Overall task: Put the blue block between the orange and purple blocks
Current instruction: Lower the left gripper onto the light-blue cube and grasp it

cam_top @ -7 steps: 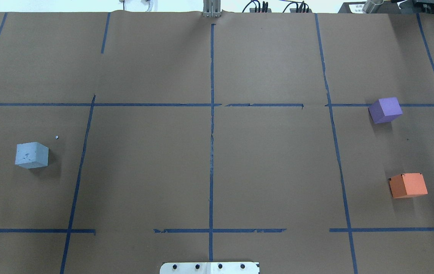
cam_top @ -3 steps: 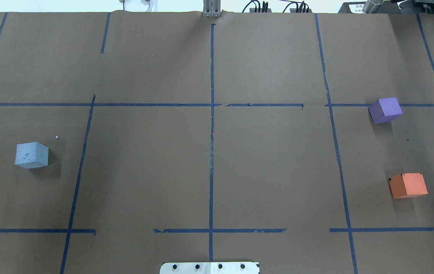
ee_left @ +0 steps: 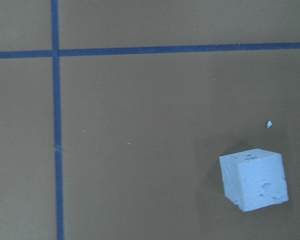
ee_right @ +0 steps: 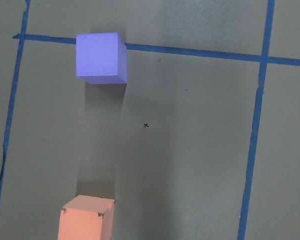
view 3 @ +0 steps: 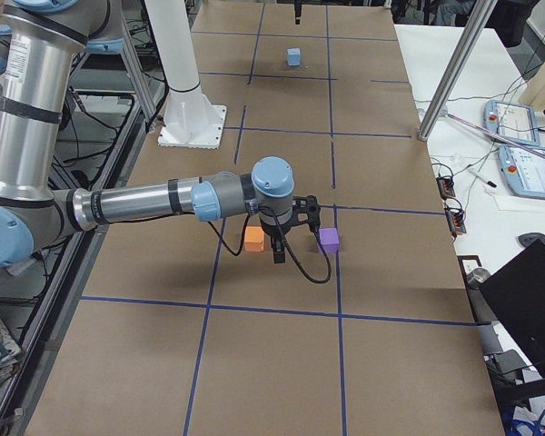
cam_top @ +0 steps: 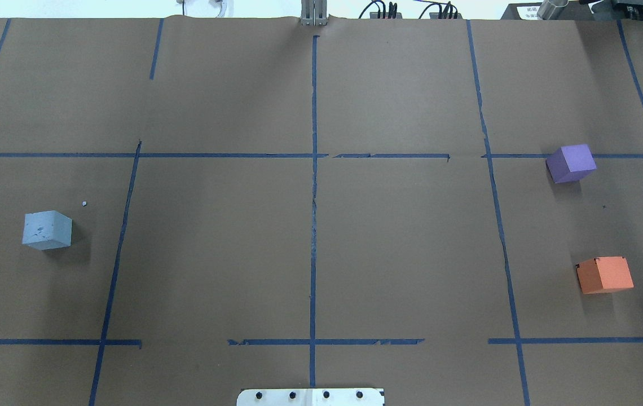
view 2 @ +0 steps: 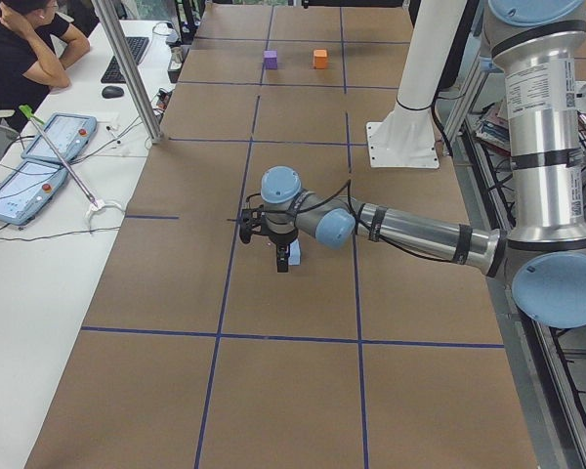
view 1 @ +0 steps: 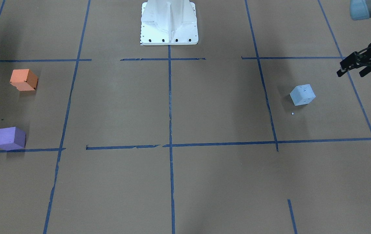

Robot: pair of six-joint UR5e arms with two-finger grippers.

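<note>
Brown paper point(cam_top: 214, 237) covers the whole table, marked into large rectangles by strips of blue tape point(cam_top: 313, 225), torn and gapped in places. A white base plate point(cam_top: 310, 397) sits at the middle of the robot-side edge. Beyond the far long edge runs a white desk point(view 2: 20, 293) where an operator point(view 2: 24, 44) sits, with two teach pendants point(view 2: 61, 135) lying on it.

The blue block point(cam_top: 47, 230) is a pale, chalky cube. Its top face is pitted and nicked, and it is turned a little off the tape lines. It rests on the paper near the table's left end, about midway between the robot-side edge and the far edge. A white crumb point(cam_top: 84, 203) lies just beside it.

The left gripper point(view 1: 350, 72) hangs over the left end, apart from the block and above the paper, its two fingers spread with nothing between them.

Near the right end, the purple block point(cam_top: 571, 163) sits on a tape line. The orange block point(cam_top: 604, 274), scuffed dark at its corners, sits closer to the robot-side edge. The two are well apart, with a small black cross point(ee_right: 146, 125) drawn on the paper between them. The right gripper point(view 3: 280, 247) hangs above that pair; whether its fingers are apart or together cannot be told.
</note>
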